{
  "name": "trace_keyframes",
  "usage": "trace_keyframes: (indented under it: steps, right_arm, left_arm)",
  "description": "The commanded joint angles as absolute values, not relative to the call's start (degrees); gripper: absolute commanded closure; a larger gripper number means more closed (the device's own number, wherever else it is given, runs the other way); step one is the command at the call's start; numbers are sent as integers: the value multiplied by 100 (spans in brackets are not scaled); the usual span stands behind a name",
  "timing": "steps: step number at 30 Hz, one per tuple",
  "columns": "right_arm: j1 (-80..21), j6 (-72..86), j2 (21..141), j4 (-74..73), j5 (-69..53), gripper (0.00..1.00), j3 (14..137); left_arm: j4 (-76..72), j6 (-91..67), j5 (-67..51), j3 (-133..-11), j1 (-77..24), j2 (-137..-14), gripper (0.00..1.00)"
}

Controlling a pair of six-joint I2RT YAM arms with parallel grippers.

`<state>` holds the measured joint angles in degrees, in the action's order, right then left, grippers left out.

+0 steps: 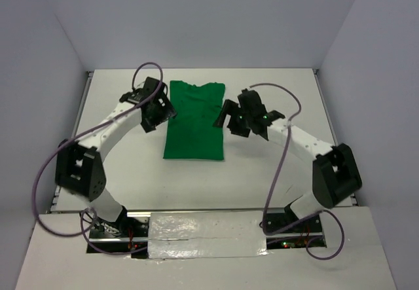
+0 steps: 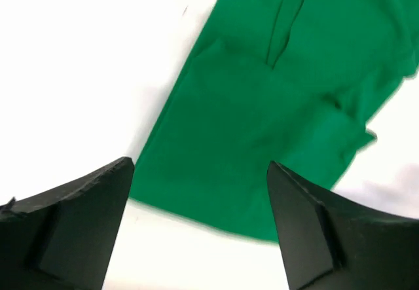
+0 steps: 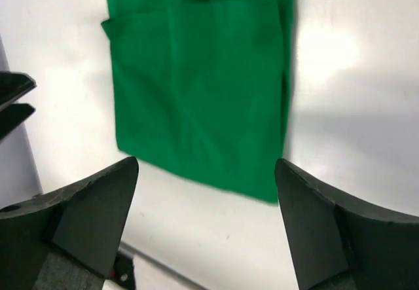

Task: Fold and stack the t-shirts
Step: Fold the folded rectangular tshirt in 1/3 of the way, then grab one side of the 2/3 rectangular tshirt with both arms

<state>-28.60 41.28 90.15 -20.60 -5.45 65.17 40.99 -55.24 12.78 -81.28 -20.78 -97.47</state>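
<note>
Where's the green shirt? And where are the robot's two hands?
Shirt (image 1: 195, 121): top view, middle of the cloth.
Left hand (image 2: 198, 169): left wrist view, the gap between its open fingers.
Right hand (image 3: 206, 165): right wrist view, the gap between its open fingers.

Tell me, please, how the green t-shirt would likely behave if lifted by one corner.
The t-shirt would probably droop and come unfolded, since it is thin cloth with soft creases. Lying so flat on the table, it looks light. Pushed, it would likely bunch up rather than slide whole.
</note>
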Motion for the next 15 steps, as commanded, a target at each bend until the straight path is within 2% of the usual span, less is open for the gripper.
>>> trace_keyframes:
  steps: [1,3,7,11,15]
  right_arm:
    - [-2865,4699,8246,-1347,-992,9,5391]
    - [-2909,5017,7991,-925,-1291,10,4541]
    - [-3032,5790,7656,-27,-1555,11,3728]
    - [-3076,6257,7813,588,-1679,13,3358]
    - [-3067,6801,8102,1158,-1635,15,3156]
  left_arm:
    - [3835,-5440,1170,-7034,-2100,-8888,6]
    - [3447,-5484,609,-6088,-2109,-8362,11]
    - [2140,-5704,-210,-4609,-2092,-7700,12]
    - [1478,-5967,-729,-4114,-2092,-7480,14]
    - [1178,-6205,-555,-3877,-2101,-7471,17]
